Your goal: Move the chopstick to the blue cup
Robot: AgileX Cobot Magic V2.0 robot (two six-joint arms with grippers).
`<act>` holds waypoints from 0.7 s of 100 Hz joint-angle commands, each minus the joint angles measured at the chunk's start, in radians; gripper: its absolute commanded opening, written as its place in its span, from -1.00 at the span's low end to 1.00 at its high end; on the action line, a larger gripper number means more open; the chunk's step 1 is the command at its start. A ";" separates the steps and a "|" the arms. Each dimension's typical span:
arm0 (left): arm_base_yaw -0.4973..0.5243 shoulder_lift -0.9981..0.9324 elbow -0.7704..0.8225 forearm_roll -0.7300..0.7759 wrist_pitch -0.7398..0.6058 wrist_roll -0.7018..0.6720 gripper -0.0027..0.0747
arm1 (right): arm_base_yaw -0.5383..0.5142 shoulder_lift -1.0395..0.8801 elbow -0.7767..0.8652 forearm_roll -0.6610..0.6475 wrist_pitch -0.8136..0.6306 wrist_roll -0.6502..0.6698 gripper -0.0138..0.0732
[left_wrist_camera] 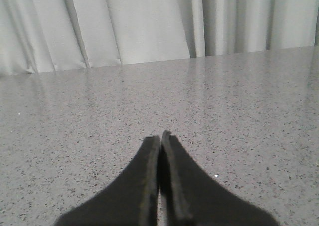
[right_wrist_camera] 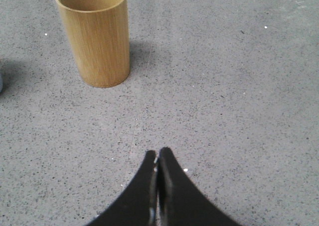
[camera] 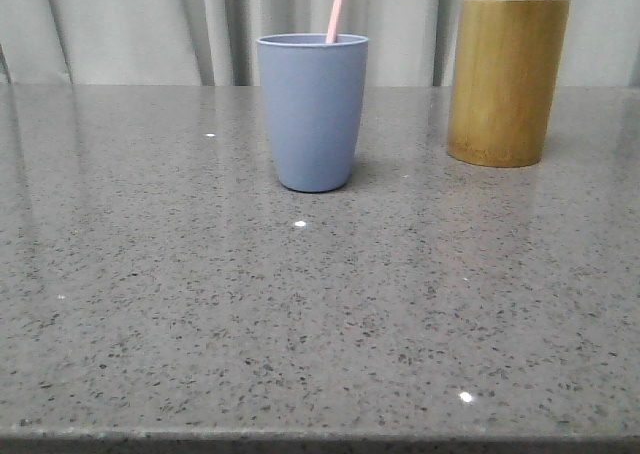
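— How do the pincers stand?

— The left pincer (left_wrist_camera: 160, 139) has its dark fingers pressed together, nothing between them, above bare speckled grey worktop (left_wrist_camera: 239, 101) with pale curtains (left_wrist_camera: 149, 22) behind. The right pincer (right_wrist_camera: 158, 155) is likewise closed on nothing, over the same stone surface.

— What lies beyond the right one?

— The bamboo holder (right_wrist_camera: 94, 34), upright, open mouth showing, well apart from the fingertips.

— And the chopstick?

— In the front view the chopstick (camera: 337, 9) stands inside the blue cup (camera: 313, 112), leaning slightly right, its pink shaft rising above the rim. The cup sits upright mid-worktop, the bamboo holder to its right, apart from it.
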State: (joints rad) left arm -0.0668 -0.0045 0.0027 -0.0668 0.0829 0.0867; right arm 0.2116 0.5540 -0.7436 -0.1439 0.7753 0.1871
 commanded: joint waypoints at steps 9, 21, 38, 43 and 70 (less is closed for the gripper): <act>0.003 -0.035 0.007 0.000 -0.083 -0.004 -0.98 | -0.004 -0.061 0.030 -0.062 -0.122 -0.006 -0.84; 0.003 -0.035 0.007 0.000 -0.083 -0.004 -0.98 | -0.004 -0.158 0.154 -0.062 -0.269 -0.006 -0.84; 0.003 -0.035 0.007 0.000 -0.083 -0.004 -0.98 | -0.004 -0.326 0.408 -0.046 -0.528 -0.009 -0.84; 0.003 -0.035 0.007 0.000 -0.083 -0.004 -0.98 | -0.005 -0.382 0.478 -0.025 -0.567 -0.014 -0.84; 0.003 -0.033 0.007 0.000 -0.083 -0.004 -0.98 | -0.061 -0.577 0.704 0.056 -0.609 -0.043 -0.84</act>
State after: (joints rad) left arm -0.0668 -0.0045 0.0027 -0.0668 0.0829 0.0867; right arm 0.1685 -0.0052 -0.0533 -0.0955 0.2845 0.1561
